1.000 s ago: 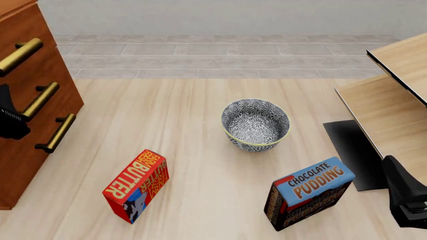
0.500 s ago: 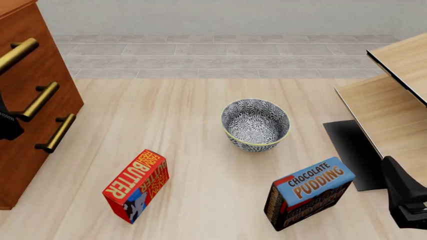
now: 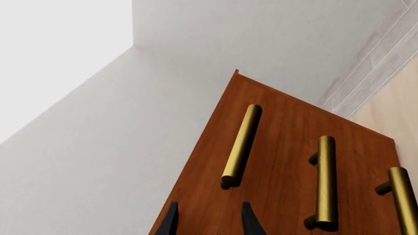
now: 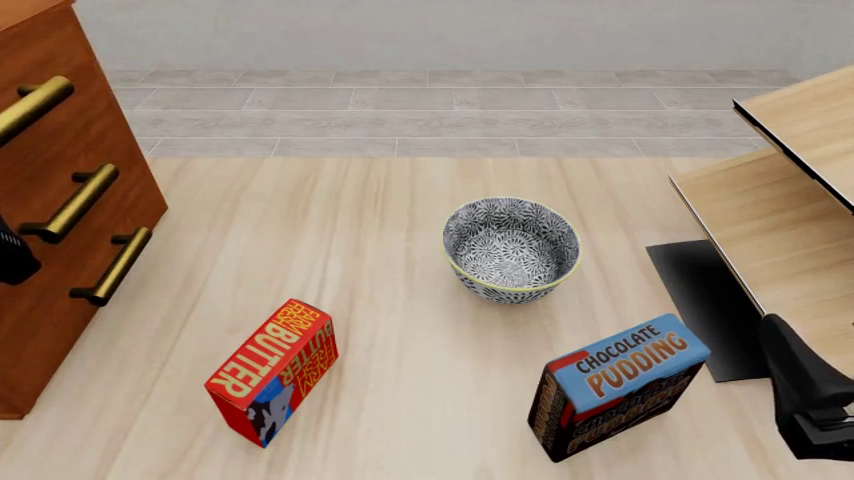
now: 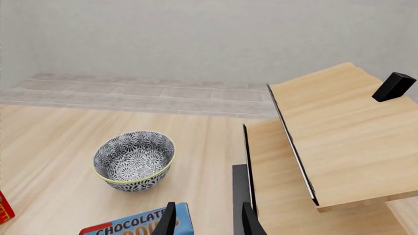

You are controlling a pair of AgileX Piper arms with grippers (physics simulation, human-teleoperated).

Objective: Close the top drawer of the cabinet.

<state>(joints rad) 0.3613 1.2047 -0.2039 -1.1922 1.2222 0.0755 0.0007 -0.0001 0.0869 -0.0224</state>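
Note:
The reddish-brown cabinet [image 4: 60,330] stands at the far left. Its top drawer [image 4: 60,60] carries a brass bar handle [image 4: 34,107], and its front looks about level with the two lower drawers. Only a black bit of my left gripper [image 4: 11,255] shows at the left edge, in front of the cabinet. In the left wrist view the left gripper [image 3: 209,223] is open and empty just short of the top drawer [image 3: 267,107], beside its handle [image 3: 242,147]. My right gripper [image 4: 801,385] is open and empty at the lower right; it also shows in the right wrist view [image 5: 207,223].
A patterned bowl [image 4: 511,248] sits mid-table. A red butter box [image 4: 274,372] lies at the front left. A chocolate pudding box [image 4: 617,385] stands by my right gripper. Pale wood furniture with black edging [image 4: 787,220] and a black mat [image 4: 701,290] fill the right side.
The left gripper has moved left, almost out of the front view. The top drawer's handle has shifted a little left, in toward the cabinet. The right arm has barely moved.

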